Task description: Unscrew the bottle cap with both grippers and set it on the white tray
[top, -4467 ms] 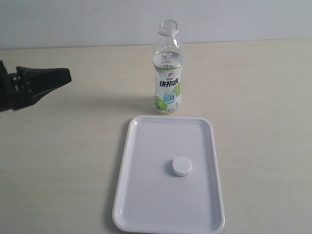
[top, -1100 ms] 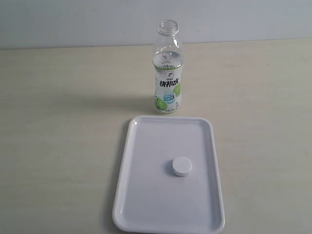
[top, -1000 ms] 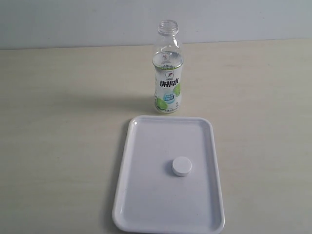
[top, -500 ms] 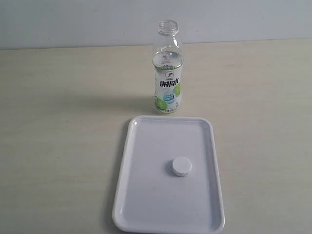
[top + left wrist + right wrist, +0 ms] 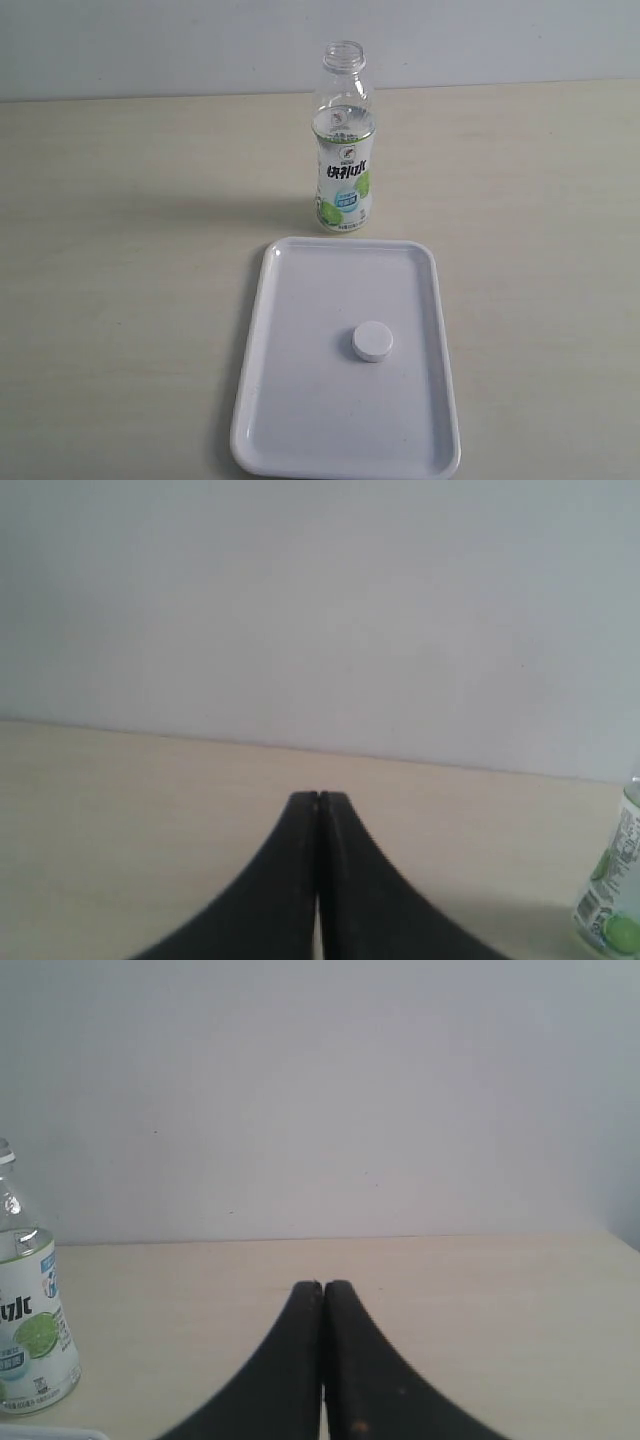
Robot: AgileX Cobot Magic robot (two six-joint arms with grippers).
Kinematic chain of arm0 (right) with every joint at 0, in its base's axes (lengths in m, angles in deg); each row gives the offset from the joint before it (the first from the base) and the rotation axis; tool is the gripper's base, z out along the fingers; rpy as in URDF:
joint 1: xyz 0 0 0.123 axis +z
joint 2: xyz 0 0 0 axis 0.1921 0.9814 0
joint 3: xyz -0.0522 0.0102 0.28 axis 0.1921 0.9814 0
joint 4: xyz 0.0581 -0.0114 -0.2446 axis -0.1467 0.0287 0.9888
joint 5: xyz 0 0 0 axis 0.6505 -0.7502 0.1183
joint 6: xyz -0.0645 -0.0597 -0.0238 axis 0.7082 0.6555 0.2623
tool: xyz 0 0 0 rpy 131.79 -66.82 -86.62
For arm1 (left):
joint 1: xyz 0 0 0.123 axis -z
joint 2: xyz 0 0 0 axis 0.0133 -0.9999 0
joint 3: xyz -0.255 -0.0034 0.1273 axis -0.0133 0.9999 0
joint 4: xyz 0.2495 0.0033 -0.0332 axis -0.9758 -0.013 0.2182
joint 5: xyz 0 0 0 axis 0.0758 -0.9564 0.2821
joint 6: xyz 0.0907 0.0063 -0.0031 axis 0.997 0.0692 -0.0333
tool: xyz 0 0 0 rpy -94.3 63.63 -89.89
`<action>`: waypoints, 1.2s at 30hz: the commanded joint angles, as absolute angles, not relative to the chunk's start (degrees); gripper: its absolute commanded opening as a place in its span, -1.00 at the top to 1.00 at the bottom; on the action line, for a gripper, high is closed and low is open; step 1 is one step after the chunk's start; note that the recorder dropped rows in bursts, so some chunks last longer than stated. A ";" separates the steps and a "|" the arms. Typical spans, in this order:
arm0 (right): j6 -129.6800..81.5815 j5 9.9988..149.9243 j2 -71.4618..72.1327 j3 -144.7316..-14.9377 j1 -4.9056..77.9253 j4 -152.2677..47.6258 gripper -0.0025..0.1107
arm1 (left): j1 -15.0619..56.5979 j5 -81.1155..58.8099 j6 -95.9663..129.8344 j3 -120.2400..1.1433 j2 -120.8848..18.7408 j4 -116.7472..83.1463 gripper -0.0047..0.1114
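The clear bottle [image 5: 344, 150] with its white and green label stands upright and uncapped on the table, just behind the white tray [image 5: 290, 400]. The small white bottle cap [image 5: 372, 342] lies flat on the tray, right of its middle. Neither arm shows in the exterior view. In the left wrist view my left gripper [image 5: 318, 798] is shut with nothing between its black fingers, and the bottle [image 5: 610, 905] sits at the frame's edge, well apart. My right gripper [image 5: 323, 1287] is likewise shut and empty, with the bottle [image 5: 25, 1330] off to the side.
A pale wooden table [image 5: 130, 250] carries everything, with a plain light wall [image 5: 150, 40] behind its far edge. The tray's near rim reaches almost to the bottom of the exterior view.
The black left gripper that stood at the left edge 4.5 s ago has gone from the exterior view. Bottle, tray and cap have not moved.
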State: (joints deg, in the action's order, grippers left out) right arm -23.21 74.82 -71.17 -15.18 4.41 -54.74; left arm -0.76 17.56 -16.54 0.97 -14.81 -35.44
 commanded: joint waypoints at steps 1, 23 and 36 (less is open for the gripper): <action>-22.91 74.89 -71.46 -14.94 4.01 -54.97 0.96 | 4.18 -0.54 -14.82 1.14 -3.25 -35.72 0.92; -22.91 75.02 -71.46 -14.94 4.01 -55.08 0.96 | 11.56 -18.80 -20.04 1.14 18.74 -31.27 0.92; -22.91 75.02 -71.46 -14.94 4.01 -55.08 0.96 | 8.96 -18.60 6.20 1.14 18.74 -12.18 0.92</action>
